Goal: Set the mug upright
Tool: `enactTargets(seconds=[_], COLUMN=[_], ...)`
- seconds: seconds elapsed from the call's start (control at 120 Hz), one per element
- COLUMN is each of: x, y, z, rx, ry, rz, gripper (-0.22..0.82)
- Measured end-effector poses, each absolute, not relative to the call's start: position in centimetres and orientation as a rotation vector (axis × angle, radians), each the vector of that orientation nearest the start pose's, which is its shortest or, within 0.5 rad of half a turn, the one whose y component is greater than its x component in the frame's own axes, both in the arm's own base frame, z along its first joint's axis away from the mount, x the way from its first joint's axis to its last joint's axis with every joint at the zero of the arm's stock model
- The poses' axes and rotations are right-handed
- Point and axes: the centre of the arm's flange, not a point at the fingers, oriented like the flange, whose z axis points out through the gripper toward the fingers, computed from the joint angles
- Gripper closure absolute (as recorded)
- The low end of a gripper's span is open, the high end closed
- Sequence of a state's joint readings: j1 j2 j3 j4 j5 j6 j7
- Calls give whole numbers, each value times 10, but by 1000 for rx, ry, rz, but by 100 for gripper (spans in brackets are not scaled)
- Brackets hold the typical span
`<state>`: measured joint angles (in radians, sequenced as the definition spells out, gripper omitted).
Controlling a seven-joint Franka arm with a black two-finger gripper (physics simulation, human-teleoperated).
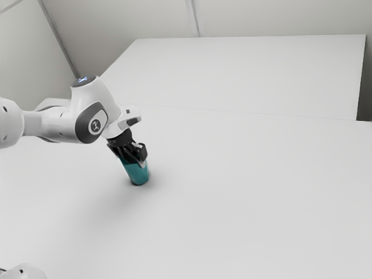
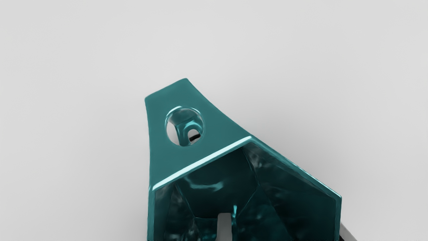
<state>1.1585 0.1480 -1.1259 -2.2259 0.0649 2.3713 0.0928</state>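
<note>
My gripper [image 1: 138, 163] is down at the mug's [image 1: 137, 172] mouth, partly inside it; whether it is clenched on the wall or released, I can't tell. The mug is right below it, mouth toward the gripper, base at or barely over the table [image 1: 244, 203], and reads as upright or close to it. That fits a last lowering as well as a finished placement, so I'd judge the base first: it should sit flat before any letting go. Any withdrawal should follow the mug's own axis, since a sideways drag on the wall or the handle [image 2: 177, 157] could tip it. The table around and beyond the gripper is smooth, matte white, with a soft shadow by the mug; a thin seam runs across farther out, and pale walls [image 1: 261, 14] stand behind.
</note>
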Motion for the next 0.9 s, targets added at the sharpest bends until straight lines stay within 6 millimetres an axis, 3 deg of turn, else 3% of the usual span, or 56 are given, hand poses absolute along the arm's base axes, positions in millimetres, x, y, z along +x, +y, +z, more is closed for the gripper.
enactTargets(seconds=[0.133, 0.3, 0.5, 0.575, 0.717, 0.817, 0.9], x=[541, 541, 544, 551, 571, 578, 578], y=[22, 20, 5, -1, -13, -13, -10], z=[355, 364, 400, 427, 505, 559, 591], rx=[-3207, -3175, -3096, -3074, -3079, -3089, -3091], ry=[154, 159, 178, 178, 184, 169, 150], rz=[-147, -147, -151, -176, -235, -273, -294], gripper=[19, 9, 3, 2, 1, 1, 1])
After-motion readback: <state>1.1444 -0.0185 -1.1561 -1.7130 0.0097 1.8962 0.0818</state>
